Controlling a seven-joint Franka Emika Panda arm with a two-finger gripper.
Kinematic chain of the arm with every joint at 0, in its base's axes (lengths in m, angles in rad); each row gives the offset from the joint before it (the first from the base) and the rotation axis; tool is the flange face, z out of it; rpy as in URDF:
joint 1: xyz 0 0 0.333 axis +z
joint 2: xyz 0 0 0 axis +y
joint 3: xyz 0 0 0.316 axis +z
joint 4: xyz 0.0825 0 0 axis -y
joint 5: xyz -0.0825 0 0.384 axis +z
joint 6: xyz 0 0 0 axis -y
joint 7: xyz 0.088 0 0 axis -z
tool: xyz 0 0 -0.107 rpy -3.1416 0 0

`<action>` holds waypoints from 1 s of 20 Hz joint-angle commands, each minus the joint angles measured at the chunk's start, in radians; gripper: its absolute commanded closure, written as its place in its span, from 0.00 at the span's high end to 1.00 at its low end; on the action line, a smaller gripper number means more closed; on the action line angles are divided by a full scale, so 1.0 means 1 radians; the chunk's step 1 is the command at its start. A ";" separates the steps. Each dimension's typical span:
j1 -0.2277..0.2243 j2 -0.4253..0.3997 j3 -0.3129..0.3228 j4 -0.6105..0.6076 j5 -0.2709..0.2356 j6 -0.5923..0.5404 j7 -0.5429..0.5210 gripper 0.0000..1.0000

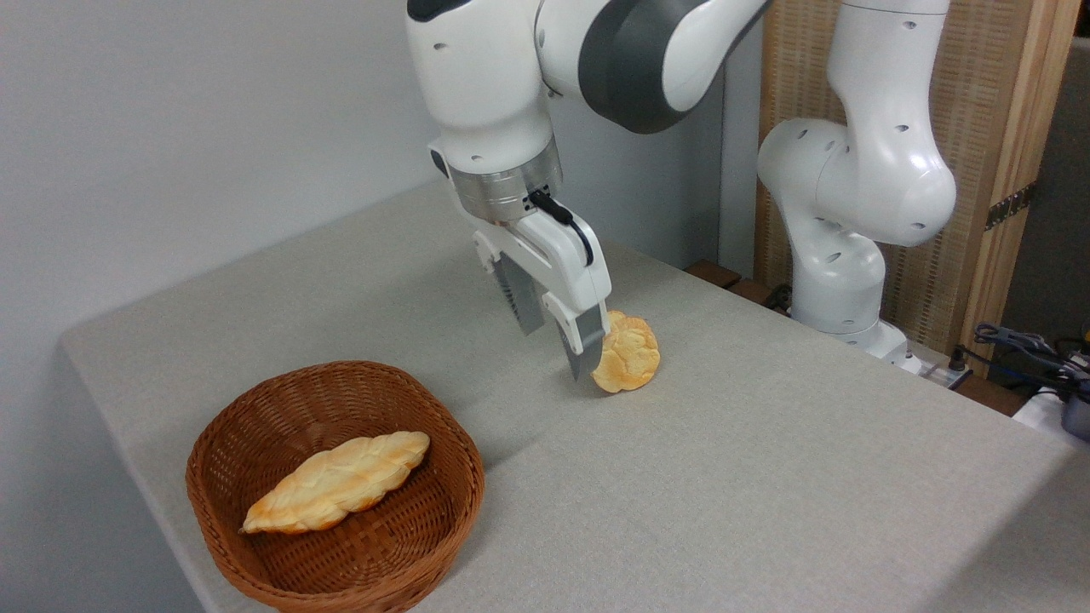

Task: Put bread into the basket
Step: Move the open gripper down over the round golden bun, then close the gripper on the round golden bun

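Grey cloth covers the table (766, 494), which runs from the near edge back toward a pale wall. Nearest the camera, at the left front corner, sits the basket (255, 545), a shallow round wicker bowl. It already holds one thing: a long braided loaf (336, 481) lying slantwise across its floor, taking up much of the middle. Bare weave shows on both sides of the loaf, so there looks to be room, though not a lot.

Further back, near the middle of the table and well apart from the basket, the bread (628, 353) lies flat on the table, its knobbly face turned toward the camera. The gripper (566, 336) is still above it, angled, with one finger hiding the bun's left side and the other finger away to the left. The jaws stand apart and nothing lies between them, so the bun is not grasped; it lies there untouched.

The risk from here, as I judge it, is that the bun skids right when the finger presses it, since no finger sits on its far side. A closing grip would then catch nothing. If it is carried over, a drop onto the loaf could roll it out over the low rim.

Behind stand the arm's white base (851, 255) and a wooden slatted screen (1005, 128).
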 commanded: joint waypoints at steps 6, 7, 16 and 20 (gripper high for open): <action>-0.081 -0.042 0.006 -0.076 0.019 -0.130 0.244 1.00; -0.081 -0.042 -0.006 -0.084 0.051 -0.132 0.260 1.00; -0.081 -0.036 -0.076 -0.151 0.149 -0.126 0.271 1.00; -0.074 -0.015 -0.076 -0.151 0.169 -0.083 0.268 0.76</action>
